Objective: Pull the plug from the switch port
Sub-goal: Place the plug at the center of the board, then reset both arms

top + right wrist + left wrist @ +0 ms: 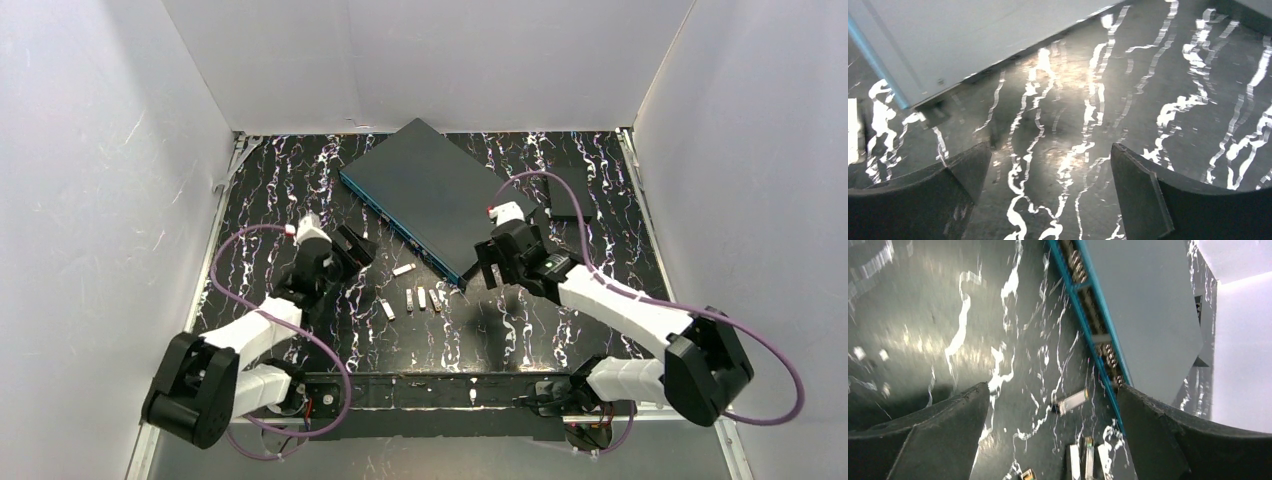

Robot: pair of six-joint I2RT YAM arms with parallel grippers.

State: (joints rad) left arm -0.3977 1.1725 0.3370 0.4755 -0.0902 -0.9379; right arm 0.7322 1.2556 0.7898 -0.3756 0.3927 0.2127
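Observation:
The switch [430,190] is a flat dark grey box lying diagonally at the table's middle back, its teal port edge [400,232] facing front left. In the left wrist view that edge [1093,325] shows a row of metallic ports; I cannot tell which one holds a plug. My left gripper [356,250] is open and empty, just left of the port edge, short of a loose silver plug [1071,401]. My right gripper [495,272] is open and empty beside the switch's near corner [923,95], above bare table.
Several loose silver plugs [422,298] lie in a row in front of the switch, with one more [403,270] nearer the port edge. A small black box [570,200] sits at the back right. White walls close in the black marbled table [300,170].

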